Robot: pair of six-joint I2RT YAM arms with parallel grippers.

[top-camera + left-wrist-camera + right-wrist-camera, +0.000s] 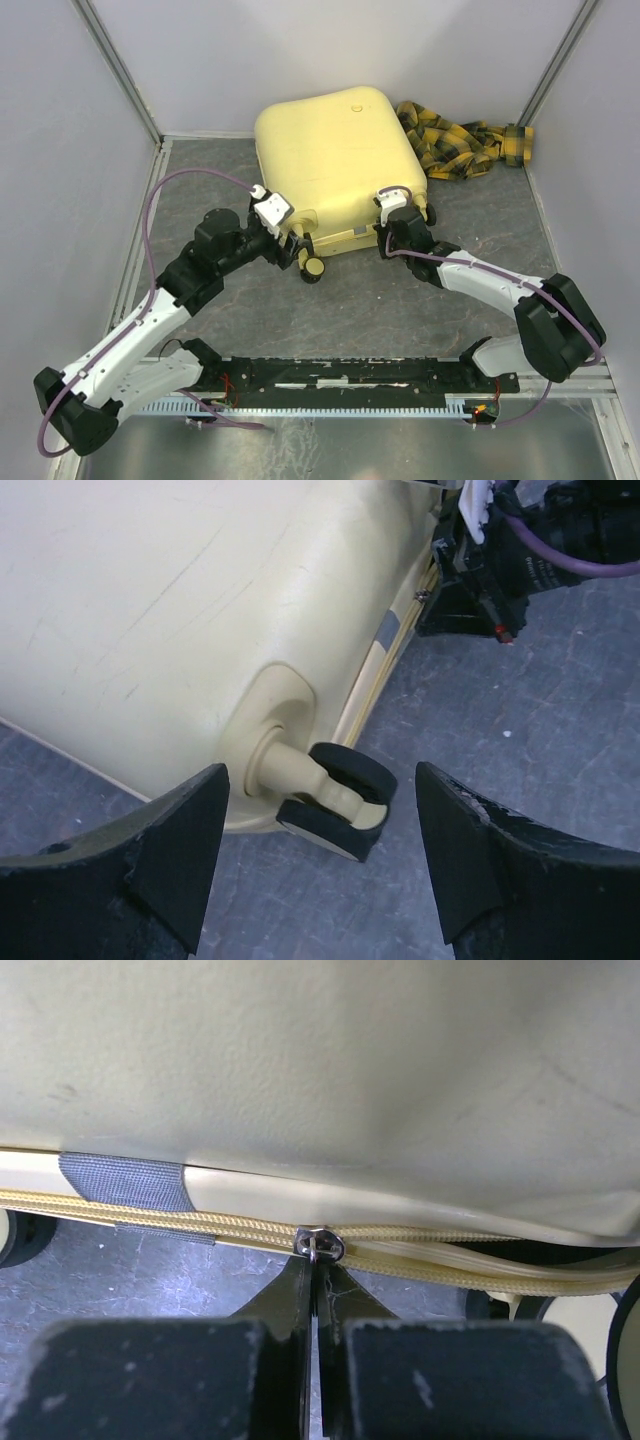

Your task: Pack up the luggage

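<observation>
The pale-yellow hard-shell luggage (335,160) lies flat on the grey table with its lid down and its wheels toward me. My right gripper (322,1270) is shut on the metal zipper pull (320,1244) at the near edge; the zipper is joined to its left and parted to its right. In the top view that gripper (392,226) sits at the near right corner. My left gripper (320,810) is open, its fingers either side of a black wheel (340,795) without touching it; in the top view it (296,245) is at the near left corner.
A yellow-and-black plaid cloth (462,145) lies crumpled behind the suitcase at the back right. Pale walls enclose the table on three sides. A black rail (350,380) runs along the near edge between the arm bases.
</observation>
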